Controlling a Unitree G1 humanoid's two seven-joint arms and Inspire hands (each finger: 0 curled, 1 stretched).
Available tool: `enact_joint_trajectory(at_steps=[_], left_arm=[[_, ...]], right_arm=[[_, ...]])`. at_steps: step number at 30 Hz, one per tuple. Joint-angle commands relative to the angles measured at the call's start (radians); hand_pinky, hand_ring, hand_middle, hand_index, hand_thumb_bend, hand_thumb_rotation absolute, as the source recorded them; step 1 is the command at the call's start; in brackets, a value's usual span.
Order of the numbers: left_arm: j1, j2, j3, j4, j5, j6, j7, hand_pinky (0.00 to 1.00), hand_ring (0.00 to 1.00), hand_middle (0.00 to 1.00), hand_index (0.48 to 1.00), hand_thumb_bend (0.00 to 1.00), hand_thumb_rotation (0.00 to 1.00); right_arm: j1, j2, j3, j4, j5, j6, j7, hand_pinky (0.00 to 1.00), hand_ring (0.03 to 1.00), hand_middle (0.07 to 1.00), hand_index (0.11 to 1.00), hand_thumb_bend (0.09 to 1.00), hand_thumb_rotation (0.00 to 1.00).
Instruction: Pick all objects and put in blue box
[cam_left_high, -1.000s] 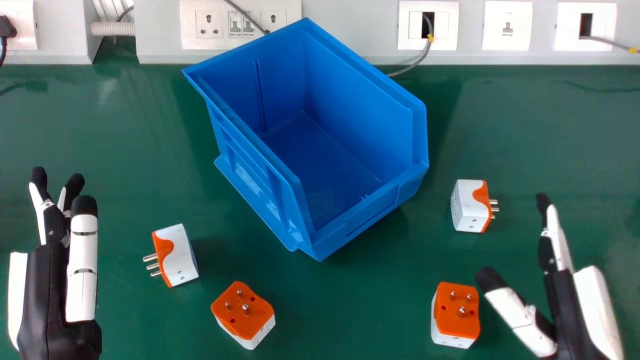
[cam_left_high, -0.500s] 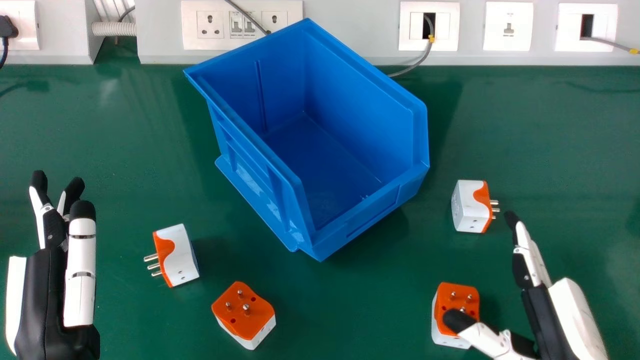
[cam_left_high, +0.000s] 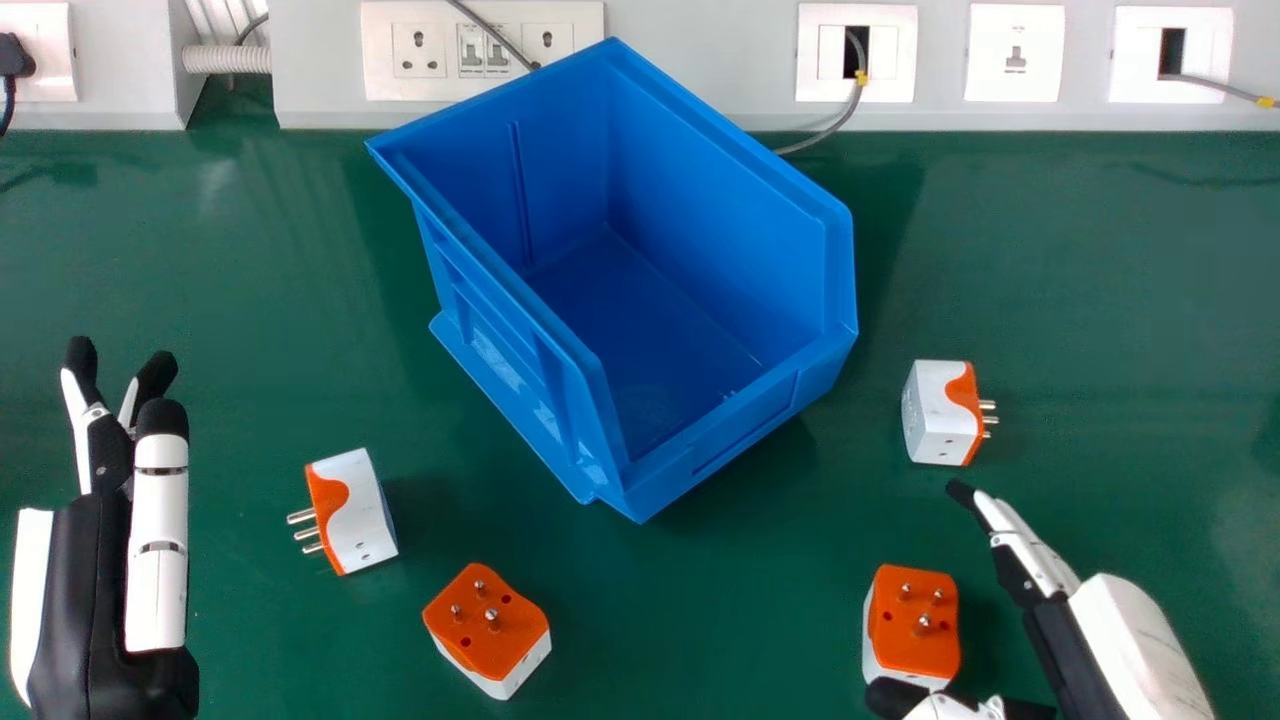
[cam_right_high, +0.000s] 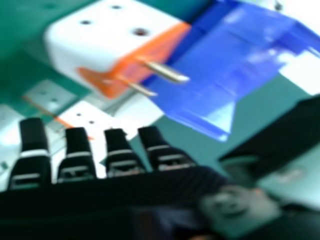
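Where the green table (cam_left_high: 250, 260) meets the white socket trunking (cam_left_high: 700, 60), I see the blue bin (cam_left_high: 740, 430) standing open-topped, turned at an angle. All four orange-and-white plug adaptors are outside it, on the table. Over on the left, one adaptor (cam_left_high: 360, 515) lies with its pins pointing left, and nearer me another adaptor (cam_left_high: 485, 625) has its pins up. To the bin's right, a third adaptor (cam_left_high: 935, 415) lies with its pins pointing right; the fourth adaptor (cam_left_high: 912, 630), nearer, stands pins up. The right hand (cam_left_high: 1135, 640) is held open, fingers straight and tips near the third adaptor, its thumb partly over the fourth one's near edge; whether they touch, I can't tell. At the table's left, the left hand (cam_left_high: 95, 600) has its fingers extended, holding nothing.
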Motion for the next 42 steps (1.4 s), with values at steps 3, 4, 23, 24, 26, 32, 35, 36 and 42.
enact_joint_trajectory(at_steps=[3,4,23,24,26,32,35,36,42], left_arm=[[-0.005,0.015,0.006,-0.022,0.004,-0.019,-0.002,1.00,1.00,0.97,0.976,0.32,0.98],[-0.007,0.015,0.006,-0.024,0.004,-0.016,0.000,1.00,1.00,0.97,0.975,0.33,0.98],[-0.027,0.022,0.015,-0.029,0.010,-0.003,0.012,1.00,0.99,0.96,0.978,0.38,0.97],[-0.028,0.023,0.015,-0.031,0.012,0.001,0.012,1.00,0.99,0.97,0.980,0.38,0.97],[-0.032,0.026,0.015,-0.031,0.011,0.003,0.011,1.00,0.99,0.97,0.980,0.38,0.97],[-0.032,0.032,0.015,-0.032,-0.003,0.008,0.003,1.00,1.00,0.97,0.985,0.37,0.95],[-0.030,0.034,0.015,-0.034,0.003,0.006,0.005,1.00,1.00,0.97,0.983,0.37,0.95],[-0.031,0.035,0.016,-0.034,0.002,0.006,0.004,1.00,1.00,0.97,0.980,0.37,0.96],[-0.032,0.041,0.022,-0.033,-0.006,0.004,-0.002,1.00,0.99,0.97,0.983,0.40,0.94]], right_arm=[[-0.053,-0.041,0.024,0.038,-0.043,0.045,-0.013,0.75,0.862,0.890,0.873,0.840,0.80],[-0.067,-0.049,0.033,0.053,-0.059,0.056,-0.019,0.75,0.863,0.890,0.872,0.834,0.80],[-0.217,-0.198,0.191,0.112,-0.244,0.228,-0.036,0.82,0.888,0.901,0.873,0.795,0.73],[-0.213,-0.210,0.195,0.100,-0.250,0.228,-0.033,0.81,0.883,0.896,0.867,0.800,0.72],[-0.207,-0.233,0.203,0.081,-0.254,0.222,-0.028,0.81,0.878,0.891,0.862,0.808,0.72],[-0.173,-0.293,0.207,0.002,-0.259,0.231,0.021,0.82,0.883,0.895,0.867,0.804,0.70],[-0.154,-0.310,0.199,-0.036,-0.254,0.234,0.043,0.81,0.873,0.886,0.857,0.804,0.65],[-0.148,-0.315,0.197,-0.048,-0.253,0.236,0.051,0.81,0.872,0.885,0.858,0.801,0.63],[-0.124,-0.349,0.186,-0.089,-0.256,0.239,0.079,0.80,0.871,0.884,0.859,0.778,0.58]])
